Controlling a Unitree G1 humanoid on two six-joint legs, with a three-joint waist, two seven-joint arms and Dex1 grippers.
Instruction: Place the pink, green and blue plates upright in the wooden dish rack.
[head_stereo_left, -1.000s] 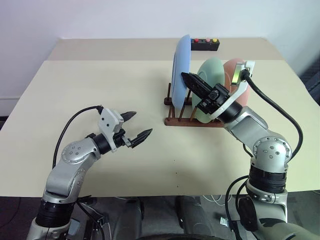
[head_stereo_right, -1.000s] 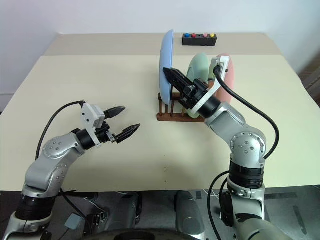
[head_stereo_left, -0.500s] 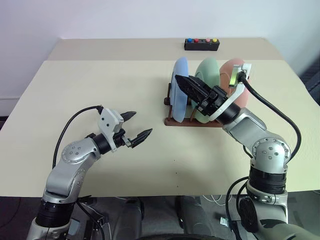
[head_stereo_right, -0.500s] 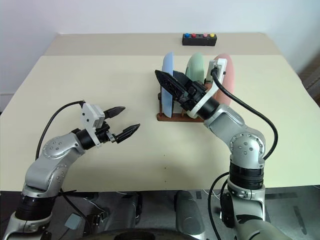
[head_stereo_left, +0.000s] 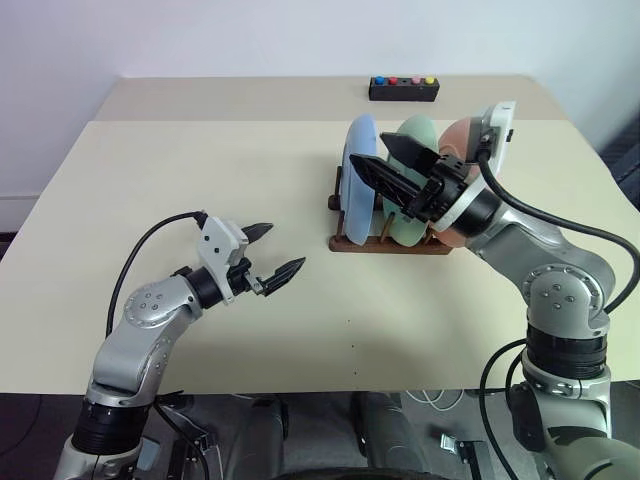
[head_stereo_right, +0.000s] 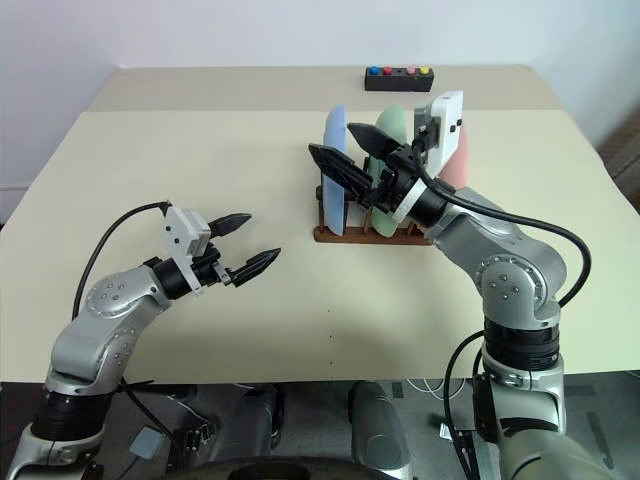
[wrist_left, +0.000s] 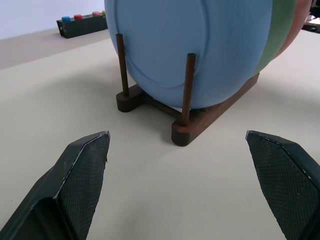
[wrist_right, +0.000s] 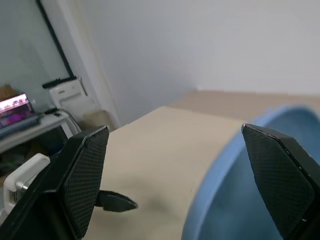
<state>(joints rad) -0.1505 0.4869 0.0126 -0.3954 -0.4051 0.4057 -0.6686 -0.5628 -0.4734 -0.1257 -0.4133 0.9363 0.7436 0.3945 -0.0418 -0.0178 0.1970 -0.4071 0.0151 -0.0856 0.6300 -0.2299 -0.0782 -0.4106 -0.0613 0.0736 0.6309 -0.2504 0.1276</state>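
The blue plate (head_stereo_left: 357, 185) stands upright at the left end of the wooden dish rack (head_stereo_left: 385, 244). The green plate (head_stereo_left: 428, 130) and the pink plate (head_stereo_left: 460, 135) stand upright to its right. My right gripper (head_stereo_left: 368, 150) hovers open beside the blue plate's upper edge, holding nothing. In the right wrist view the blue plate (wrist_right: 250, 195) is behind the right-hand finger. My left gripper (head_stereo_left: 286, 246) is open and empty above the table, left of the rack. It faces the blue plate (wrist_left: 200, 45) and the rack's pegs (wrist_left: 189, 85).
A black box with coloured buttons (head_stereo_left: 403, 88) sits at the table's far edge behind the rack. The beige table (head_stereo_left: 200, 170) stretches wide to the left and front of the rack. A cable runs from my right wrist camera (head_stereo_left: 498, 125).
A second ago my right gripper was shut on the blue plate, held high over the rack. The plate has dropped into its slot; the gripper has opened, let go and rolled. Left arm unchanged.
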